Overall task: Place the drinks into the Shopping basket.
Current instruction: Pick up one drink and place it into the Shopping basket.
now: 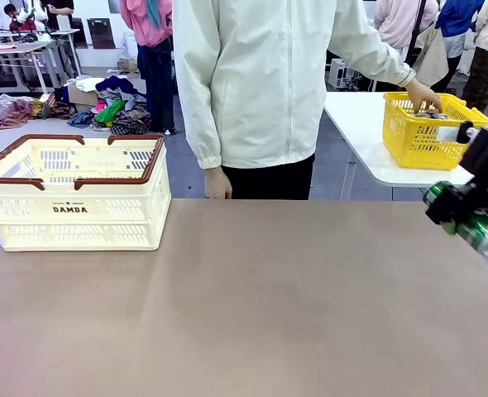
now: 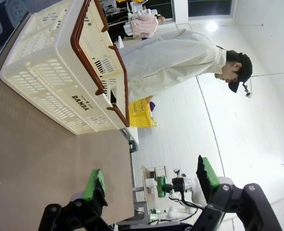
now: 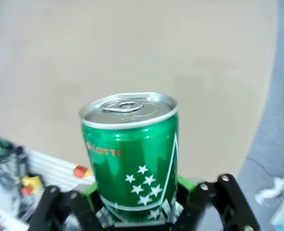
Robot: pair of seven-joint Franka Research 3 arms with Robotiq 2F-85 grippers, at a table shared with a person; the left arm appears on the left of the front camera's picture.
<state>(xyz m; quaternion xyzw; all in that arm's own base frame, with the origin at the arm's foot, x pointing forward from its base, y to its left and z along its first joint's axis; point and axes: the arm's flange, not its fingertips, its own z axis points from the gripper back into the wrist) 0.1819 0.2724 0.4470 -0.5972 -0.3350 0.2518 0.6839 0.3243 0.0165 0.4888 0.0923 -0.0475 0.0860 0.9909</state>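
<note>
Well to the right of the large cream slotted plastic Shopping basket (image 1: 70, 194), the right tool (image 1: 456, 212) is clamped on the slim green metal can (image 3: 132, 163). The left tool (image 2: 150, 180) stands apart, holding nothing. I judge that no drink is placed yet; carrying this can over the brown counter (image 1: 244, 314) to the basket is left.

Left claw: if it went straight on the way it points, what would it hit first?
Likely nothing close: the open left claw aims just past the corner of the Shopping basket, toward the far yellow basket and the person. Depth is unclear, so it might clip that corner.
</note>
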